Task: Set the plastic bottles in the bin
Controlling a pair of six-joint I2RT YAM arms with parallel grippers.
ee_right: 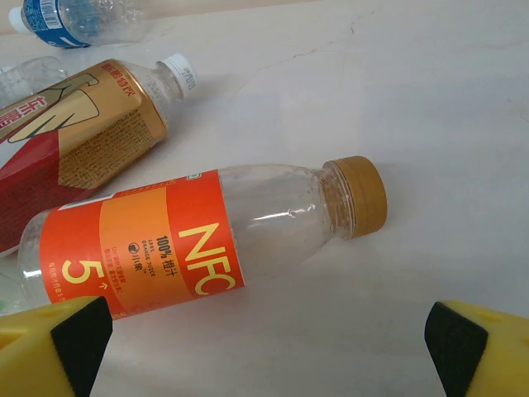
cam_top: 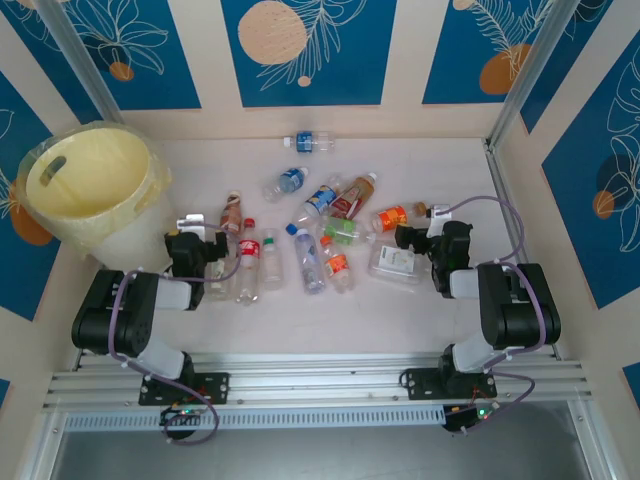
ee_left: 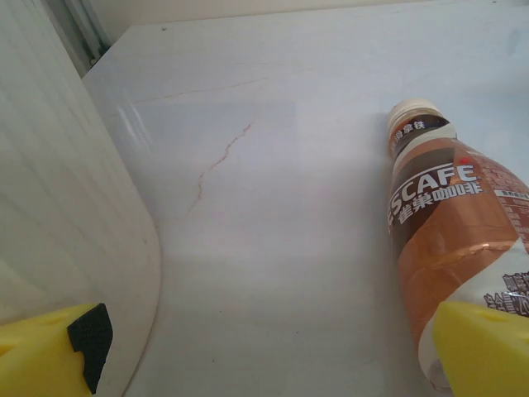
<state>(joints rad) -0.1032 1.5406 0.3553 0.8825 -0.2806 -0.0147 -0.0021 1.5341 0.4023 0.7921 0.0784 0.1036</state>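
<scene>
**Bottles loose on the worktop, both pincers wide open**

One bin (cam_top: 92, 186), lined with clear film, stands at ten o'clock. Some eleven bottles (cam_top: 308, 260) lie mid-worktop (cam_top: 455, 170), with a lone bottle (cam_top: 308, 143) at twelve. The left pincer (cam_top: 200, 240) and right pincer (cam_top: 418, 238) gape fully, gripping nothing. The left wrist view reveals a coffee bottle (ee_left: 446, 223) at three o'clock. The right wrist view shows an orange-label bottle (ee_right: 165, 248) on its side.

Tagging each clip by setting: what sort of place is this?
Probably a robot test booth, not a home: arms bolted to an aluminium rail, a tabletop boxed in by panel walls with blue leaf prints, and plastic bottles scattered beside a yellow bin.
</scene>
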